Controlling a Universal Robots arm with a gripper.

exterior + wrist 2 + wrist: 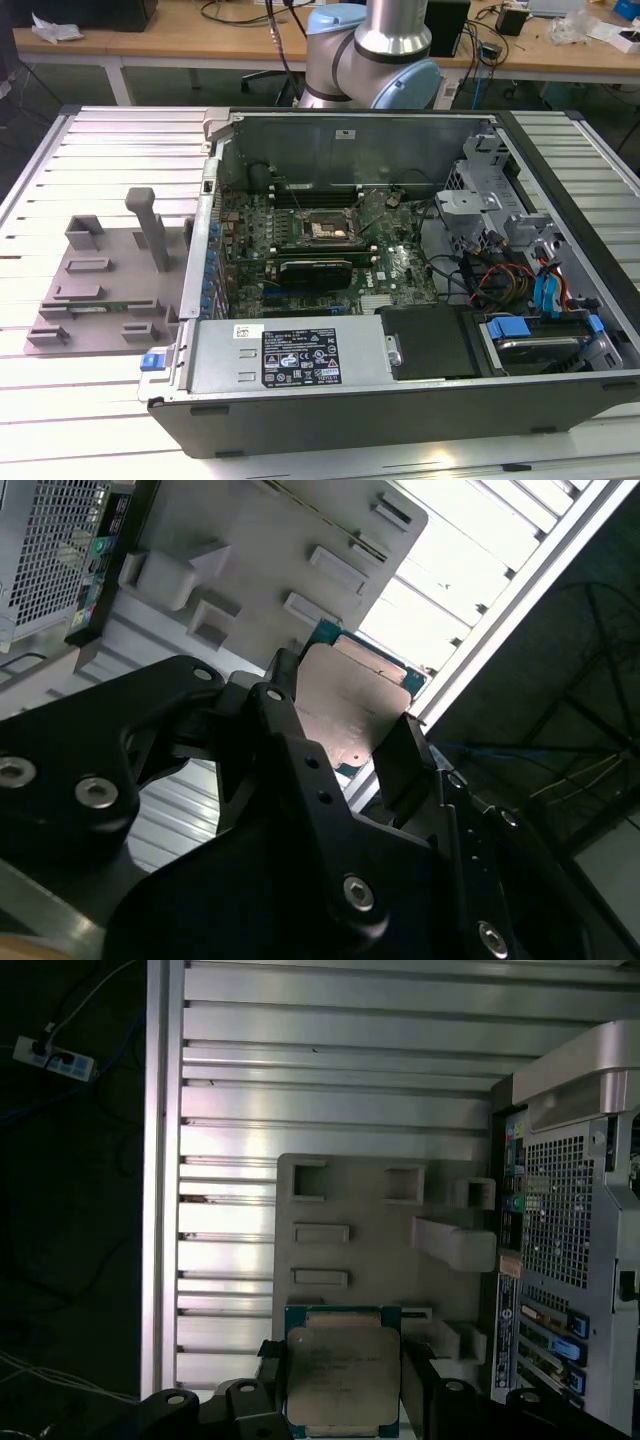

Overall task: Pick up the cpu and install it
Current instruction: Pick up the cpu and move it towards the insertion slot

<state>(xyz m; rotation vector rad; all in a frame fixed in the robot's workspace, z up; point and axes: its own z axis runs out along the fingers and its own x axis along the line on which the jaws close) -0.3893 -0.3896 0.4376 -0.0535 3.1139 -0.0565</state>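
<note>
An open computer case (pixel 400 412) lies on the slatted table (pixel 100 140); a grey tray (pixel 110 292) sits just beside it at the exterior view's left; a black socket (pixel 327 230) lies mid-board inside the case. In both wrist views the gripper (pixel 342 1362) is closed on the cpu (pixel 343 1385), fingers (pixel 270 1370) clamping two opposite edges, over the tray's edge; its metal top faces the cameras; it looks near square, with no clear long axis.

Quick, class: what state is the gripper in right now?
Gripper: closed, holding the cpu.
</note>
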